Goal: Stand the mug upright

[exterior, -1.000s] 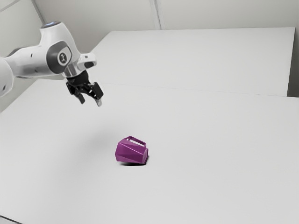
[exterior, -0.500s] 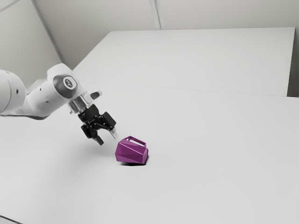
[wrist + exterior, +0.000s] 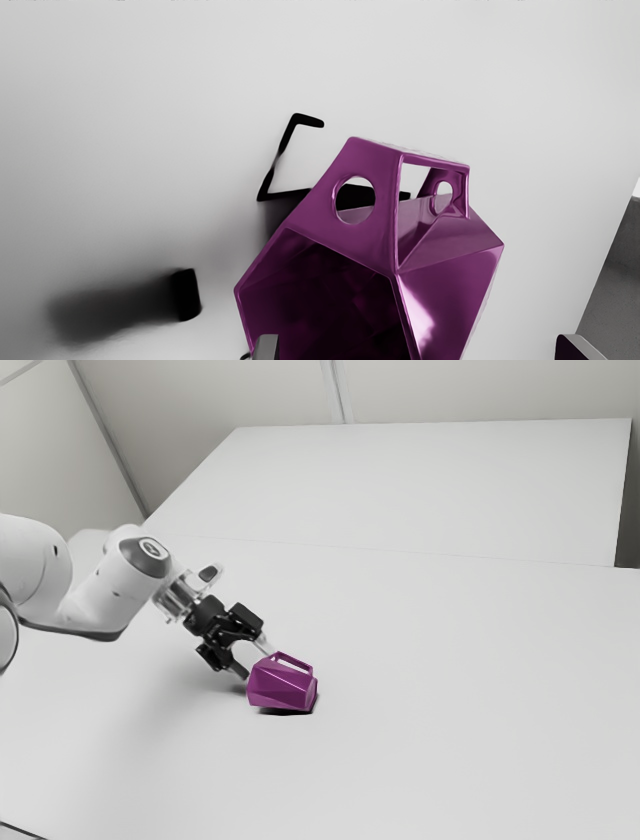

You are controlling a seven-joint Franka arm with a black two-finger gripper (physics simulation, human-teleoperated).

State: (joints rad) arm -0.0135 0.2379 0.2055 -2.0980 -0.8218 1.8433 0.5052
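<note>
The mug (image 3: 282,687) lies on its side on the table (image 3: 450,660), its handle (image 3: 377,160) uppermost. Body: glossy purple, apparently rigid, made of flat facets meeting at crisp edges. The handle is an angular loop, its two end struts each pierced by a round hole. The table is matt, smooth and pale grey.

The gripper (image 3: 256,665), black with paler tips, is at the mug's mouth end, its fingers spread wide and pinching nothing. One tip overlaps the mug's rim in the wrist view, the other stands outside the mug's body; whether either touches it cannot be told.

The exterior view records the mug's base, facing that view's right, and the white, rounded arm (image 3: 100,595) reaching toward the mug from that view's left. The wrist view records the mug's dark, hollow, many-sided mouth facing the gripper, the handle's holes, a thin angular shadow (image 3: 285,140) beside the handle, and a dark block-like patch (image 3: 185,295) with a soft grey trail, apart from the mug.
</note>
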